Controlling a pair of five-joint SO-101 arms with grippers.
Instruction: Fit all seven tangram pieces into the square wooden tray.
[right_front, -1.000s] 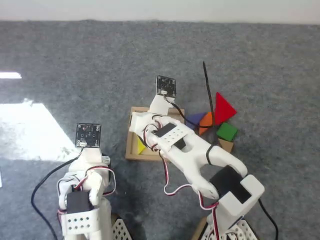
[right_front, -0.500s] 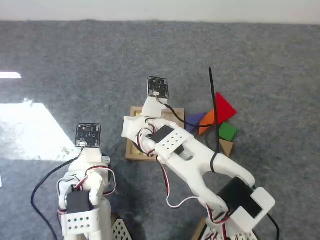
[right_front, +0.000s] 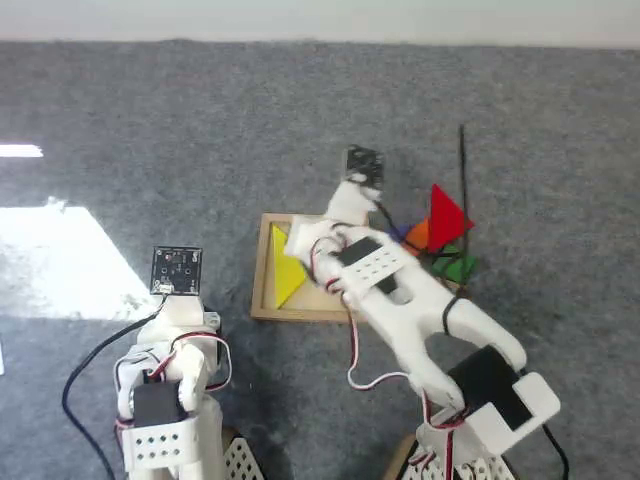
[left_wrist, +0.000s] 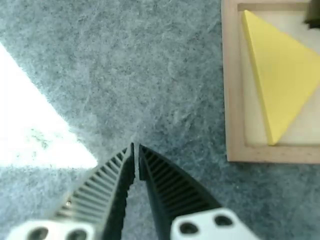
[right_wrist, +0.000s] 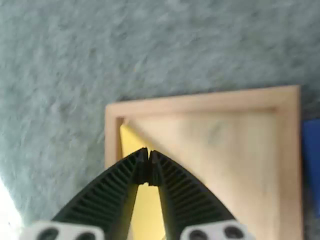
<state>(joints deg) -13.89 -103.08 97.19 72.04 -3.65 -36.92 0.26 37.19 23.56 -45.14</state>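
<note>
Near left, the left arm (right_front: 165, 400) sits folded, its left gripper (left_wrist: 135, 146) pressed together over the grey felt table covering (right_front: 150, 130); the right arm (right_front: 400, 290) stretches from near right across the square wooden tray (right_front: 262, 300), its right gripper (right_wrist: 146, 151) pressed together above the flat yellow triangle piece (right_front: 285, 275) lying in the tray's left part; right of the tray, a green square piece (right_front: 459, 268), an orange piece (right_front: 417, 236) and a red triangle piece (right_front: 445, 213) lie on the felt.

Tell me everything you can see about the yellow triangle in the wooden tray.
The yellow triangle is a flat, plain, matte piece, possibly painted wood, with crisp edges and sharp corners. It lies flat on the floor of the wooden tray, with its long edge close along one wall and one corner tucked into a tray corner. The right gripper, shut, sits over it; whether its tips touch the piece is unclear. No other piece is seen touching it.
</note>
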